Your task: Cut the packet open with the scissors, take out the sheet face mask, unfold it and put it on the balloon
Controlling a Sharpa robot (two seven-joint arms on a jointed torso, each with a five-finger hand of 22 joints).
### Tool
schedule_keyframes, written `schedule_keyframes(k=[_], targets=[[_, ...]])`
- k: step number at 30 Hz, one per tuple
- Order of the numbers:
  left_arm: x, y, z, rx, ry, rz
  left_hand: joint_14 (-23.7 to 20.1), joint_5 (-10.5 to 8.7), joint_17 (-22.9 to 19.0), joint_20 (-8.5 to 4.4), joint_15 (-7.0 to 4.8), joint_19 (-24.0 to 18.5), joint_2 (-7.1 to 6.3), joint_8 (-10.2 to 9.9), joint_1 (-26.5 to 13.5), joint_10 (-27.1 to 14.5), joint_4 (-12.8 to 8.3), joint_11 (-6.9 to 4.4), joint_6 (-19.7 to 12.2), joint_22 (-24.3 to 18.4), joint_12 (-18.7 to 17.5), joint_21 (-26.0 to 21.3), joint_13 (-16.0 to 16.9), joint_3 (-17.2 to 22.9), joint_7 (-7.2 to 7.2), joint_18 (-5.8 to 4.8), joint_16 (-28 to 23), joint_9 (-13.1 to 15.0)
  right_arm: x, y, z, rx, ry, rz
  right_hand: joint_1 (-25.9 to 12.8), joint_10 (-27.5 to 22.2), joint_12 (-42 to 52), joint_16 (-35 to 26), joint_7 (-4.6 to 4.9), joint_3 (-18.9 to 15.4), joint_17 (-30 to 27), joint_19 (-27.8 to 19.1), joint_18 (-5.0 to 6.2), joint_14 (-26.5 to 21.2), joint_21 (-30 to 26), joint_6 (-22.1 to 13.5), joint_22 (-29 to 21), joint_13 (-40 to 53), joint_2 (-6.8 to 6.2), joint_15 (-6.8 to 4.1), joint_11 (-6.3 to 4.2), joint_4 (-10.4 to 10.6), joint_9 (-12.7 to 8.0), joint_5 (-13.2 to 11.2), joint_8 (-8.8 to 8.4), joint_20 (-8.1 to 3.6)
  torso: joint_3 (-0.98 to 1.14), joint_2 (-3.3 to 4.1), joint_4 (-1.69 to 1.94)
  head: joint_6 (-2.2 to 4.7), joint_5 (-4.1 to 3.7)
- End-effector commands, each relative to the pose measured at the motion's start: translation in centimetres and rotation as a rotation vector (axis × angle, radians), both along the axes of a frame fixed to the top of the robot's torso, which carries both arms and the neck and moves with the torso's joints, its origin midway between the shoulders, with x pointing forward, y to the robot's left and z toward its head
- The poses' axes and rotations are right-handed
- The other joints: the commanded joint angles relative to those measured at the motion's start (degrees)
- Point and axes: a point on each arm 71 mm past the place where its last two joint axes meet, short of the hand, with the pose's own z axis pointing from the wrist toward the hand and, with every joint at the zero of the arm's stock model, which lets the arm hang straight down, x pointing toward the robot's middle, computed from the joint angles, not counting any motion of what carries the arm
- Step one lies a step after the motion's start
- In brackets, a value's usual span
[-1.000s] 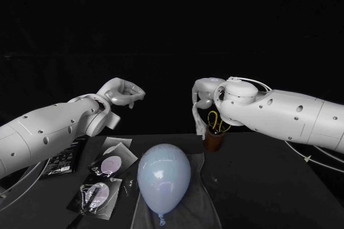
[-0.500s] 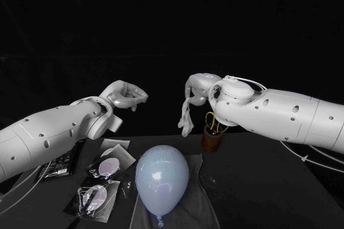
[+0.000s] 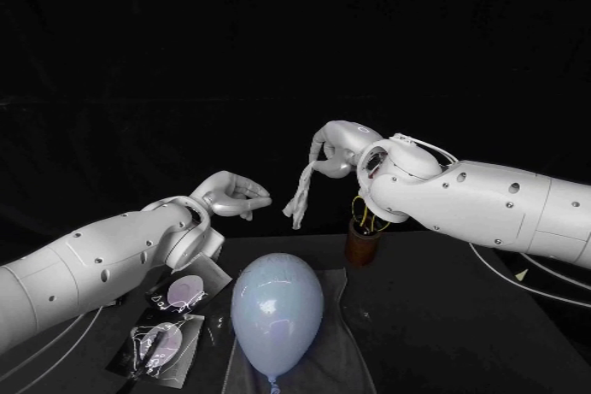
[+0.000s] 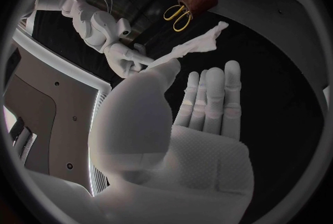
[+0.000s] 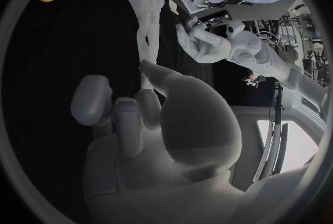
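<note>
The right hand [image 3: 339, 146] is hovering high above the far side of the counter [image 3: 474, 326], its fingers pinching the top of the mask [image 3: 301, 197]. The mask is hanging down from that grip as a long, narrow, crumpled white strip. It is not yet unfolded, and its lower end is dangling in the air, touching nothing. The left hand [image 3: 231, 193] is moving toward that lower end but still apart from it, holding nothing; its fingers are lying side by side and loosely curved, with the thumb standing away from them. In the left wrist view the palm is facing the hanging strip, and the thumb tip is overlapping it in the picture only. Below and between the two hands, the pale blue balloon [image 3: 277, 308] is lying on its side on the counter, with its knot pointing toward the robot. It is resting on a thin grey sheet [image 3: 342, 351]. Behind the balloon, under the right arm, the yellow-handled scissors [image 3: 365, 213] are standing handles up in a brown cup [image 3: 362, 249]. On the balloon's left, a packet [image 3: 183, 290] is lying flat just beside it, and a second packet [image 3: 160, 343] is lying nearer the robot.
</note>
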Motion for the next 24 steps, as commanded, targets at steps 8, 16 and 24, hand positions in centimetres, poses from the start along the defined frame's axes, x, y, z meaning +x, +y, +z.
schedule_keyframes(k=[8, 16, 24], targets=[[-0.3, -1.8, -3.0, 0.021, 0.056, -0.079, -2.76, 0.08, -0.68, 1.29, 1.02, 0.05, 1.14, -3.04, 1.95, -2.94, 2.34, 1.18, -3.09, -2.60, -1.93, -3.64, -0.07, -12.90, -1.17, 1.16, -0.45, -1.87, -1.1, 0.2, 1.0, 0.200, -0.076, 0.067, -0.58, 0.44, 0.30, 0.18, 0.00, 0.49, 10.86, 0.34, -0.89, 4.79, 0.02, 0.46, 8.10, 0.07, -0.12, -0.50, 0.04, 0.02, 0.12, 0.28, 0.29, -0.05, 0.05, 0.11, 0.00, -0.17, 0.07], [-0.2, -2.4, -3.6, 0.030, 0.069, -0.081, -3.23, 0.08, -1.16, 1.30, 1.25, 1.04, 5.17, -4.88, 8.24, -5.63, 6.81, 1.20, -4.90, -3.55, -2.20, -5.00, -0.15, -26.66, -1.42, 1.23, 0.34, -3.29, -1.6, 0.8, 1.2, 0.270, -0.092, 0.101, -0.52, 0.41, 0.20, 0.17, 0.03, 0.75, 10.85, 0.35, -0.86, 4.80, -0.15, 0.48, 8.06, -0.03, -0.17, -0.53, 0.04, -0.11, 0.10, 0.28, 0.24, -0.10, 0.05, -0.02, -0.01, -0.14, 0.14], [-0.1, -3.4, -3.7, 0.033, 0.082, -0.095, -3.28, 0.09, -1.42, 1.48, 1.55, 1.29, 5.74, -6.08, 10.22, -7.35, 8.63, 1.65, -6.78, -3.73, -2.33, -5.37, -0.24, -30.86, -1.16, 1.14, 0.64, -4.13, -1.9, 1.1, 1.3, 0.312, -0.092, 0.118, -0.49, 0.41, 0.17, 0.19, 0.05, 0.86, 10.91, 0.45, -0.89, 4.82, 0.05, 0.49, 8.11, -0.05, -0.20, -0.55, 0.04, -0.17, 0.09, 0.29, 0.23, -0.12, 0.07, 0.09, 0.00, -0.11, 0.40]])
